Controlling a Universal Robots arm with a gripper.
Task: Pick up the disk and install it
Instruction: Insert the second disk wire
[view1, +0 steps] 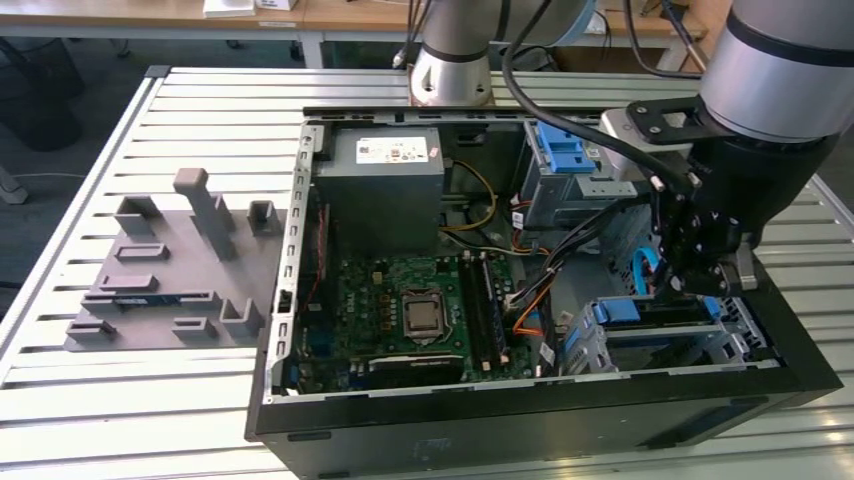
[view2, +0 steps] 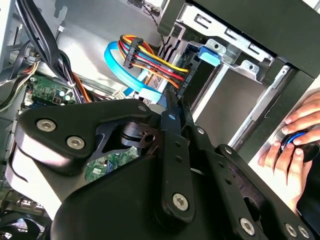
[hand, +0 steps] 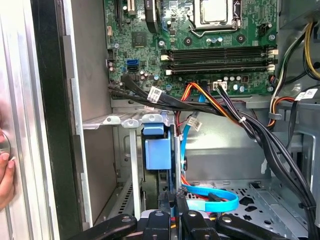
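Note:
The disk (hand: 157, 152) stands on edge in a slot of the metal drive cage (hand: 107, 120). I see its blue rail end; its label face is hidden. In the exterior view the cage (view1: 727, 350) sits at the near right corner of the open computer case, with the blue rail (view1: 627, 311) at its top. My gripper (view1: 701, 287) hangs just above the cage, inside the case. Its fingers (view2: 167, 117) lie close together with most likely something between them. The gripper's tips (hand: 173, 199) are a little short of the blue rail, beside a looped blue data cable (hand: 210, 196).
A motherboard (view1: 407, 310), a grey power supply box (view1: 387, 175) and cable bundles (hand: 220, 107) fill the case. A blue bracket (view1: 567, 155) sits at the back right. A grey fixture (view1: 167, 270) lies on the slatted table. A person's hand (view2: 292, 150) rests near the case.

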